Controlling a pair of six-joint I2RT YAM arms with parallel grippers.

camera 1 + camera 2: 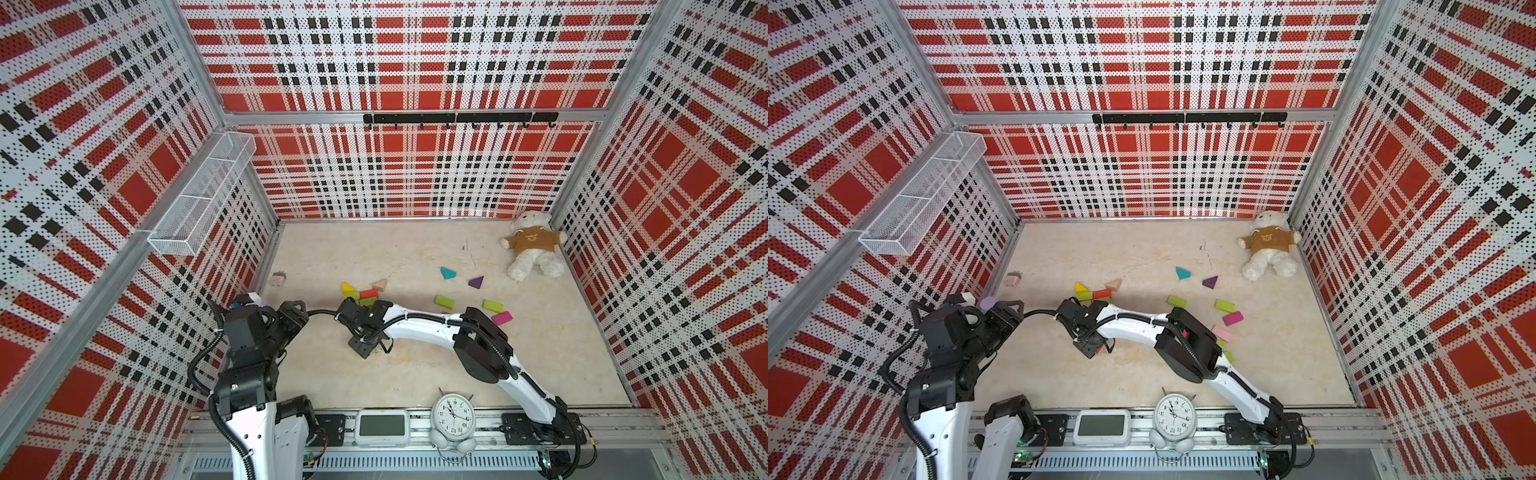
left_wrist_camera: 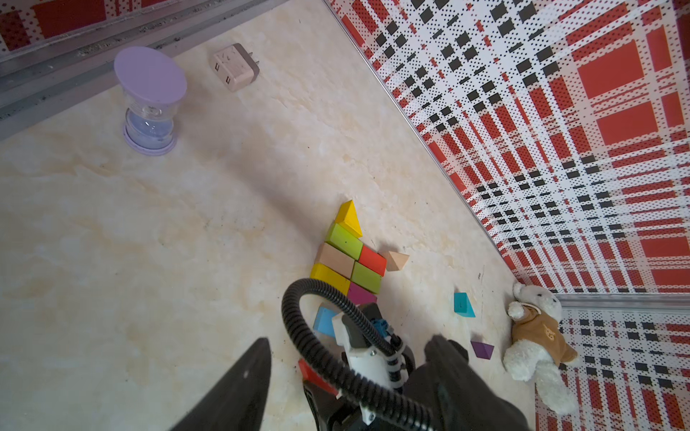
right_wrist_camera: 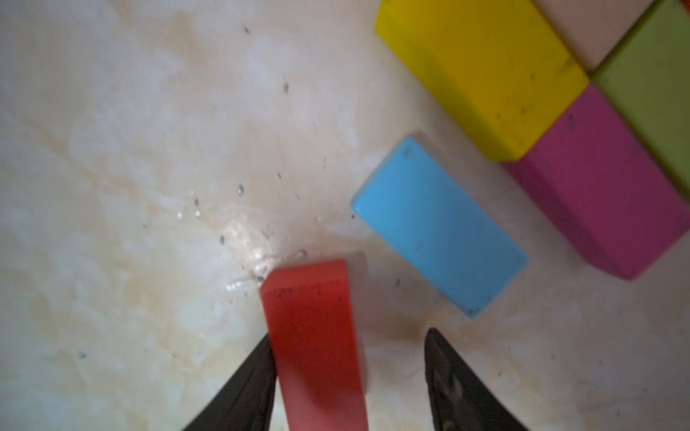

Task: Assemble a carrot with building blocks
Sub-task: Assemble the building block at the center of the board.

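My right gripper (image 3: 349, 334) hangs low over the surface (image 3: 130, 186) with its jaws parted. The red block (image 3: 315, 336) sits between them, against one jaw and with a clear gap to the opposite jaw, so I judge that nothing is clamped. Its long axis runs straight out from the gripper.

Just beyond its far end, off to one side, the blue block (image 3: 440, 227) lies slanted. Past that are the yellow block (image 3: 481, 71) and magenta block (image 3: 601, 186), at the wide end of the carrot (image 2: 334, 259). The coming move therefore turns on going forward and sideways toward that end.

My left gripper (image 2: 349, 339) is open, empty and well apart from these blocks; the right is nearer.

The red block's near end is cut off, and blur hides whether it rests flat. In both top views my right arm (image 1: 419, 328) covers it almost wholly.
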